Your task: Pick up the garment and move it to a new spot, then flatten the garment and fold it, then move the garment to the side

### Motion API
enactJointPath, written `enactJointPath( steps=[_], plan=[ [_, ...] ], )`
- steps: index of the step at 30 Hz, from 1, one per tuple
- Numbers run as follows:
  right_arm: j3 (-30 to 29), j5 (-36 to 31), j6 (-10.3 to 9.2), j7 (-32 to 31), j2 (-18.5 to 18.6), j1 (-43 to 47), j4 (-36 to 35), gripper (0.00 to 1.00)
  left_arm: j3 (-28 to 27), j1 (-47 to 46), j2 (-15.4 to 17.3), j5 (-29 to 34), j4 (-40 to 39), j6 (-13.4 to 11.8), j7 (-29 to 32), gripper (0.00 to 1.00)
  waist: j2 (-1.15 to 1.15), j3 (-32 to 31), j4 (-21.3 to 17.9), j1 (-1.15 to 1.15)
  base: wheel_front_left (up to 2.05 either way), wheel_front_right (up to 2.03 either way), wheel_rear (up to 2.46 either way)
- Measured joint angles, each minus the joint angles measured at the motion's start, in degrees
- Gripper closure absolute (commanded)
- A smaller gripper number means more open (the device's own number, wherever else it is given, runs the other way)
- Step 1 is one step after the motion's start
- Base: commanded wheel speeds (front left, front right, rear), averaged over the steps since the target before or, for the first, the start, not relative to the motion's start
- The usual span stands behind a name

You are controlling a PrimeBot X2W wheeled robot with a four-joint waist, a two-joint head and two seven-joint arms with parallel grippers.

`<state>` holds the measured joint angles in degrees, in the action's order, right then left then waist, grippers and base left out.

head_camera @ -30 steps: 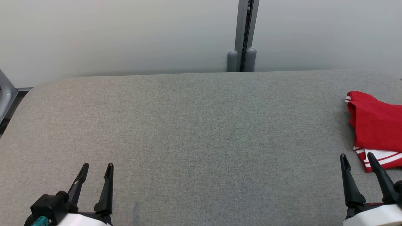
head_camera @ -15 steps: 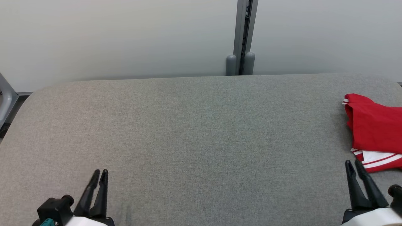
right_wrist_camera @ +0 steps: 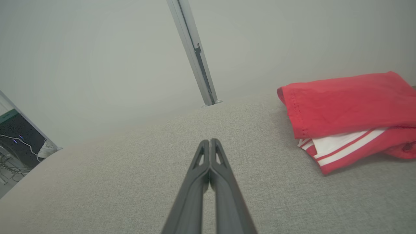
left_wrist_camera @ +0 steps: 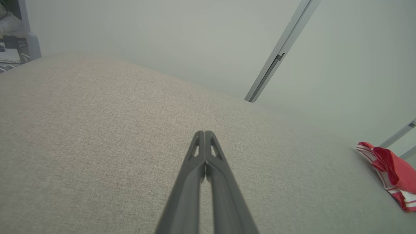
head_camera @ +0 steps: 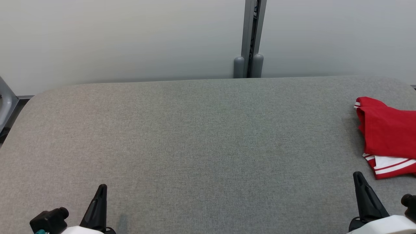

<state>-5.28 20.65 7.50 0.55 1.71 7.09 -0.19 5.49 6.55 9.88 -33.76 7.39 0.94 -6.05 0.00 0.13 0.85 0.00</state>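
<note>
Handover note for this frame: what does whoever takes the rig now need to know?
Claws: the left claw is shut and empty, low over the near left of the grey table. The right claw is shut and empty at the near right, close to the garment but apart from it.
Garment: red, at the table's right edge, in folded layers with a white-striped part underneath.
Done, by the look of it: folding and moving aside.
Left: probably nothing; check that the fold is neat.
</note>
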Motion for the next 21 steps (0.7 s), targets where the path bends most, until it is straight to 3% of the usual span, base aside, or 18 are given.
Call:
enactJointPath(
  steps=[21],
  plan=[
    [1.2, 20.5, 0.0, -1.1, 0.2, -4.3, 4.8, 1.0, -4.8, -2.6, -1.9, -16.7, 1.3, 1.6, 4.2, 1.0, 0.0, 0.0, -0.2, 0.0, 0.0, 0.0, 0.0]
  ],
)
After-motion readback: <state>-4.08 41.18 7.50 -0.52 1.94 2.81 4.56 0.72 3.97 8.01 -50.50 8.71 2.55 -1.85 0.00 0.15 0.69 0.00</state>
